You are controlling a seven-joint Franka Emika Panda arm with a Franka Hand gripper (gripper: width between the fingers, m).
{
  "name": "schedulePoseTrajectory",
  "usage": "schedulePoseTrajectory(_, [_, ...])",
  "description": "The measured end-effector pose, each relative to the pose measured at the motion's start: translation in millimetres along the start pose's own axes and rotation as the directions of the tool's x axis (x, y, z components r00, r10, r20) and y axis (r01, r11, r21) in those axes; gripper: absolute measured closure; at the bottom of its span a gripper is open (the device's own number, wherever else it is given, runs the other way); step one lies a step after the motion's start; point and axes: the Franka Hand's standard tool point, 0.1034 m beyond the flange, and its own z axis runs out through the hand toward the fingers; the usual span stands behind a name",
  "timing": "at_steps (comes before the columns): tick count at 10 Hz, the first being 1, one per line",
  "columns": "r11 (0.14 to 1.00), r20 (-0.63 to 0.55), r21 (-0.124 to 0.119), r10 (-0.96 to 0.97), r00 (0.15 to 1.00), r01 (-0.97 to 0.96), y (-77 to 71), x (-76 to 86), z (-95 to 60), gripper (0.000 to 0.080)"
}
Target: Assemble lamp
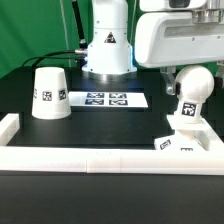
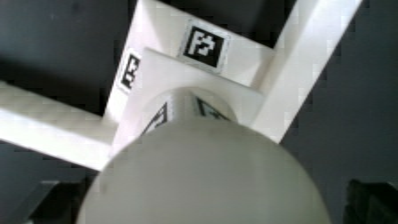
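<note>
**One bulb between my fingers, shade set well apart**

One part of the lamp sits right under me: the bulb (image 1: 192, 92) stands upright on the flat square base (image 1: 196, 143), near the exterior view's right edge of the dark worktop (image 1: 120, 125). My end effector (image 1: 192, 76) hangs directly over its round head, with one dark finger on either side. In the wrist view that head (image 2: 205, 175) fills the lower middle of the picture, and my fingers (image 2: 61, 202) show only as dark shapes at the two corners beside it. Whether the pads press on the head or stand just clear of it, I cannot tell.

The base lies just inside the long white border rail (image 1: 100, 160), which runs along the front of the worktop, and a tag shows at the base's near corner. The shade (image 1: 50, 93) stands wide end down at the exterior view's left, well apart from the bulb. The marker board (image 1: 106, 99) lies flat between them.
</note>
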Motion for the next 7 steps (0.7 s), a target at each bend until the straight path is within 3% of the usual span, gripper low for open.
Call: schedulePoseTrajectory(7, [0.893,0.022,-0.012,-0.450,0.893,0.450,8.0,-0.9,-0.8,0.0101])
